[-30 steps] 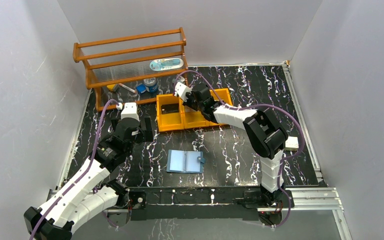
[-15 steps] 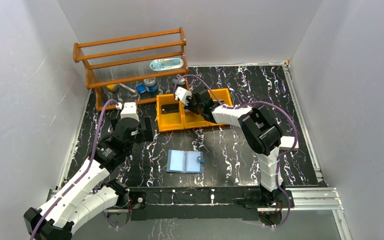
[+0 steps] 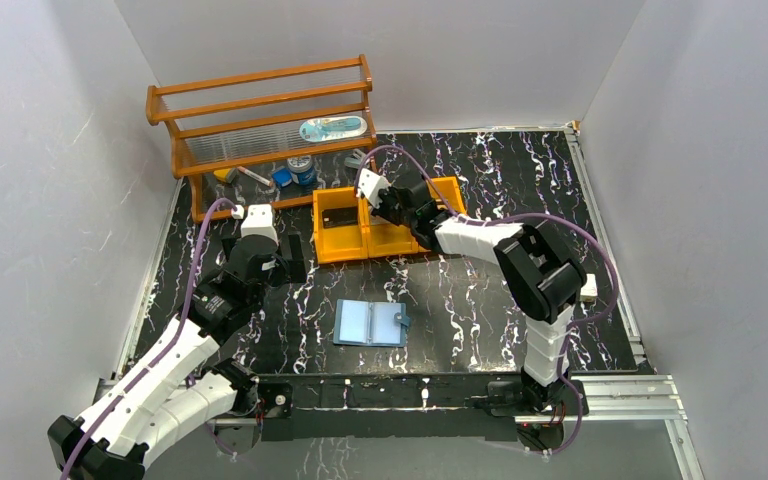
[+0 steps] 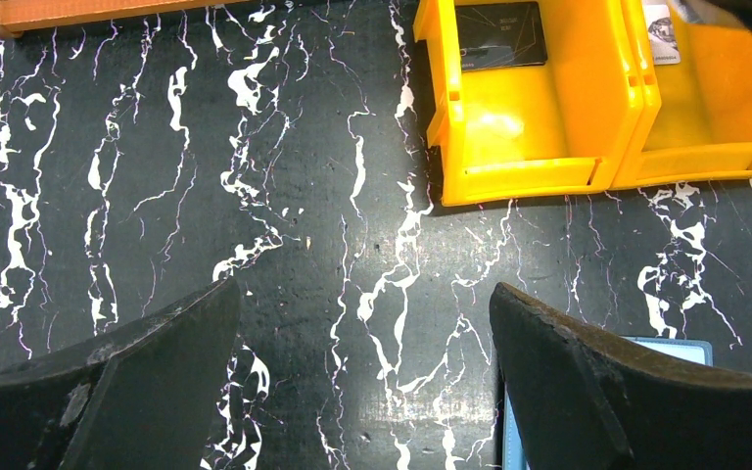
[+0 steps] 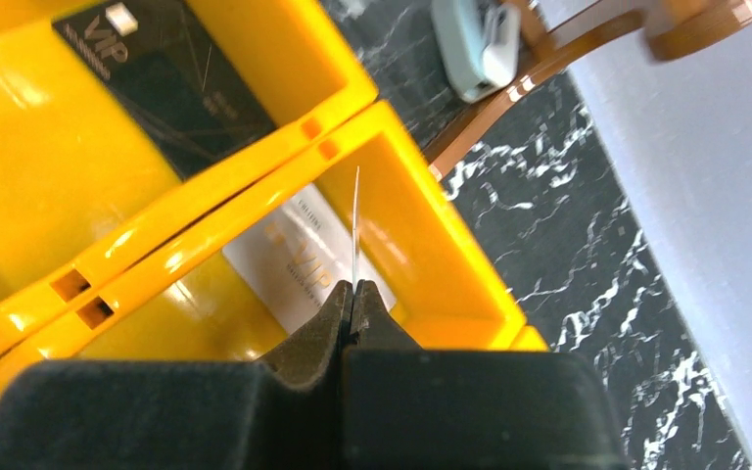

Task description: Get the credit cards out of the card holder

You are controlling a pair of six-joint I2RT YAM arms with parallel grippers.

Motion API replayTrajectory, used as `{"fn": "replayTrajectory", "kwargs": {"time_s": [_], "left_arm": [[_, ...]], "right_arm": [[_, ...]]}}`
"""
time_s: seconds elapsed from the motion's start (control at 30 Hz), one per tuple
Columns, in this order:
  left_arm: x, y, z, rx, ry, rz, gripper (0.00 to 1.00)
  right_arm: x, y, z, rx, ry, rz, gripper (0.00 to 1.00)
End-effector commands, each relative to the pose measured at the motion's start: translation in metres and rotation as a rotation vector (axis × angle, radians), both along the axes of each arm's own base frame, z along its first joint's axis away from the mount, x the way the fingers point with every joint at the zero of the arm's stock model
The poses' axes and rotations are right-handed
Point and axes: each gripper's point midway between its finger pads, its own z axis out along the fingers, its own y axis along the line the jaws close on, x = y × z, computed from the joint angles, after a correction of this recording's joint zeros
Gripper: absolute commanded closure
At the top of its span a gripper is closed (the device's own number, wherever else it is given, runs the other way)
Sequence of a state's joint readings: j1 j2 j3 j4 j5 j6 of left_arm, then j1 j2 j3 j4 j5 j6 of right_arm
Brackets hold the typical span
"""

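Observation:
The light blue card holder lies open on the black marbled table, near the front; one corner of it shows beside my left finger. My right gripper is shut on a thin credit card, seen edge-on, above the middle compartment of the orange tray. A silver-grey card lies in that compartment. A black card lies in the left one. My left gripper hangs open over bare table, left of the holder, with nothing between its fingers.
A wooden rack with small items under it stands at the back left, just behind the orange tray. A white box lies at the right, behind my right arm. Grey walls close in on three sides.
My right arm has shifted slightly over the tray, its elbow swinging right, still shut on the card. The left arm and the card holder have not moved.

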State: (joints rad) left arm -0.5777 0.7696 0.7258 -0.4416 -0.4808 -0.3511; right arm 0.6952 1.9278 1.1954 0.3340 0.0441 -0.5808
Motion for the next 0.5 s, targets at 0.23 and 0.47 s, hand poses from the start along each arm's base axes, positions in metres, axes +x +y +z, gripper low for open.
{"fn": "replayTrajectory", "kwargs": {"time_s": [0.23,0.47], "left_arm": [[0.001,0.003,0.003,-0.010,-0.025,0.009,0.02],[0.001,0.006,0.011,-0.021,-0.052,0.024,0.02]], "right_arm": [[0.000,0.010,0.118,0.182,-0.198,0.021,1.00],[-0.046,-0.026,0.153,0.201,-0.216,0.033,1.00]]}}
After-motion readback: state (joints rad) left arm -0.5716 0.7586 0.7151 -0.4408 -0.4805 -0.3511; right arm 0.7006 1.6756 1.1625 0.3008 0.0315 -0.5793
